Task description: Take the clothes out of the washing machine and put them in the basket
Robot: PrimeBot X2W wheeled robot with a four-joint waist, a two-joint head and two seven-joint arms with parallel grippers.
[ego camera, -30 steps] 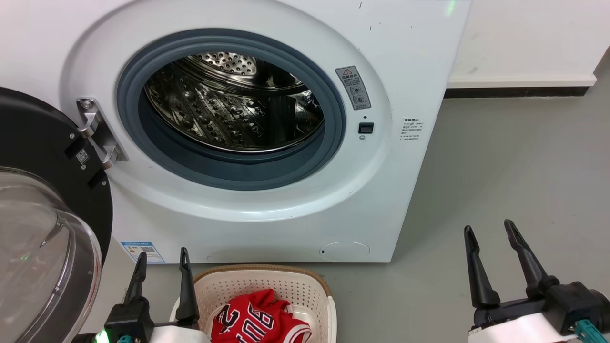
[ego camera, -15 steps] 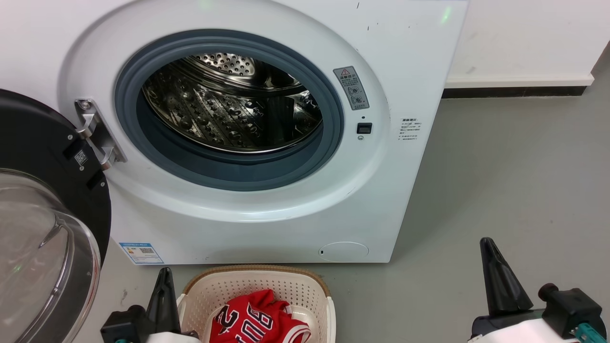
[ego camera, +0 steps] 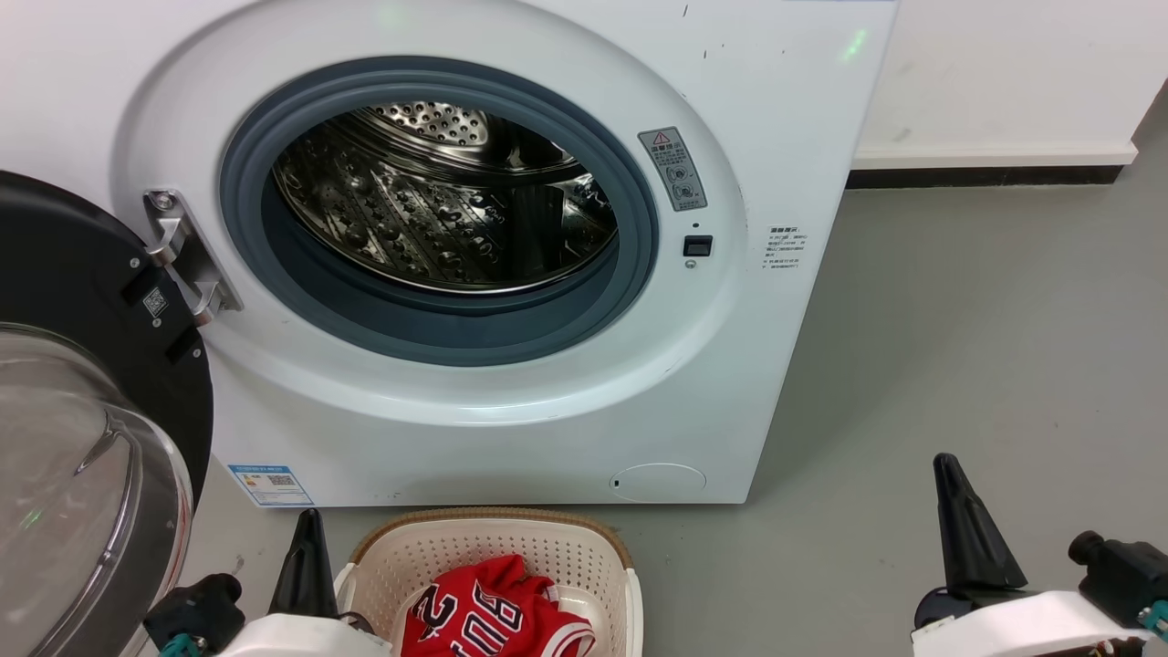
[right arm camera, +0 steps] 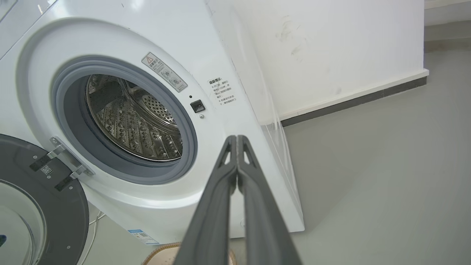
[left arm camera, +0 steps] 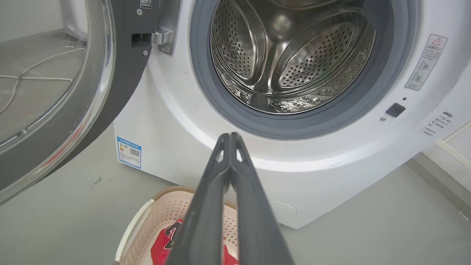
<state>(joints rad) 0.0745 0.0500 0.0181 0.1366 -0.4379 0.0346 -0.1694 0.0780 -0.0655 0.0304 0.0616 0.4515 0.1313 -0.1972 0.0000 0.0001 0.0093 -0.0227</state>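
Drum (ego camera: 438, 219) of washing machine (ego camera: 511, 429) looks empty, though near floor hidden behind gasket (ego camera: 639, 274). Red clothes (ego camera: 493, 611) lie in basket (ego camera: 493, 529), set just in front for short drop. Fingers pressed together on nothing, left gripper (left arm camera: 230, 138) and right gripper (right arm camera: 235, 140) sit low either side, likely finished.

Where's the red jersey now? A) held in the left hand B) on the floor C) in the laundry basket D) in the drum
C: the red jersey lies inside the cream laundry basket, and the washing machine's drum shows bare perforated steel.
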